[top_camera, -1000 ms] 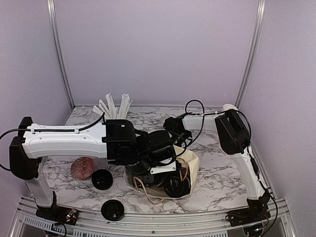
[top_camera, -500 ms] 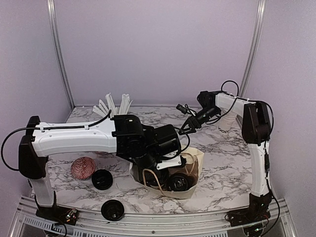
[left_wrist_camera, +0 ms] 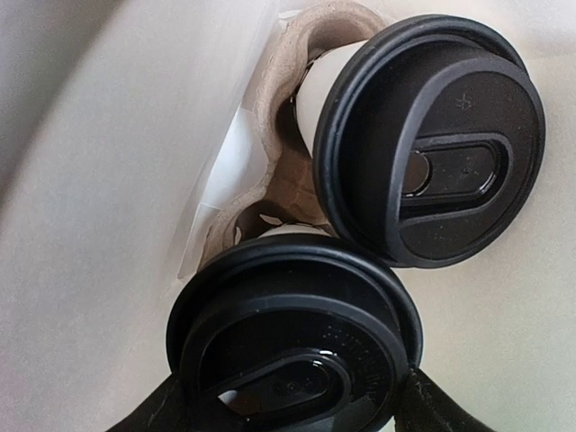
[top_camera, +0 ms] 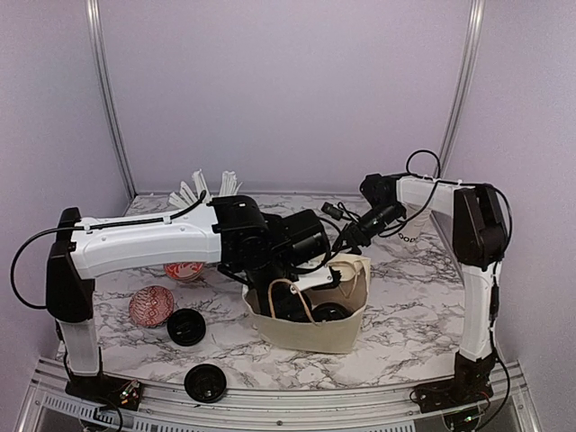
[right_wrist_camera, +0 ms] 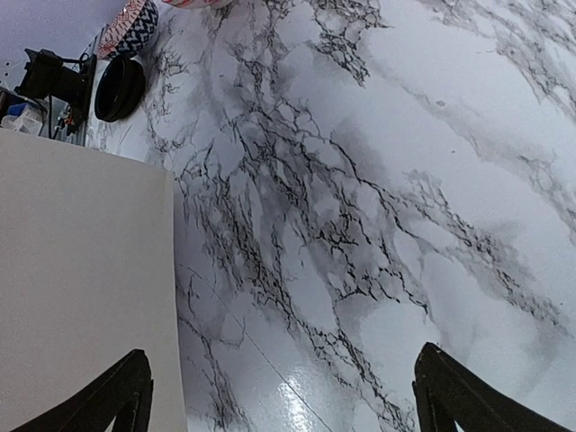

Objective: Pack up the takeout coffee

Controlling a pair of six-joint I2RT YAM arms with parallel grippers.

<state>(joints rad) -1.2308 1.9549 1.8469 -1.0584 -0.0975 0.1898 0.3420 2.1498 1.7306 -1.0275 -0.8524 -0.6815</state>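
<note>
Beige bag (top_camera: 310, 333) stood upright near the middle of the marble table (top_camera: 405, 315), mouth open. Left gripper (left_wrist_camera: 290, 409) was down inside it, open around the first cup (left_wrist_camera: 292, 346), fingers (left_wrist_camera: 153, 409) loosely to either side of its black lid. Second cup (left_wrist_camera: 430, 135), also lidded, sat just beside it. Both were seated in a cardboard carrier (left_wrist_camera: 283, 184) against the bag wall. Right gripper (right_wrist_camera: 283, 396) hung just beyond the bag's far right corner, jaws spread wide and holding nothing, with bare marble beneath. Third cup (top_camera: 409, 236), white with dark lettering, stood at far right, partly hidden behind the right arm. Red-patterned bowls (top_camera: 150, 306) and loose black lids (top_camera: 186, 327) lay on the left, well apart from the bag.
</note>
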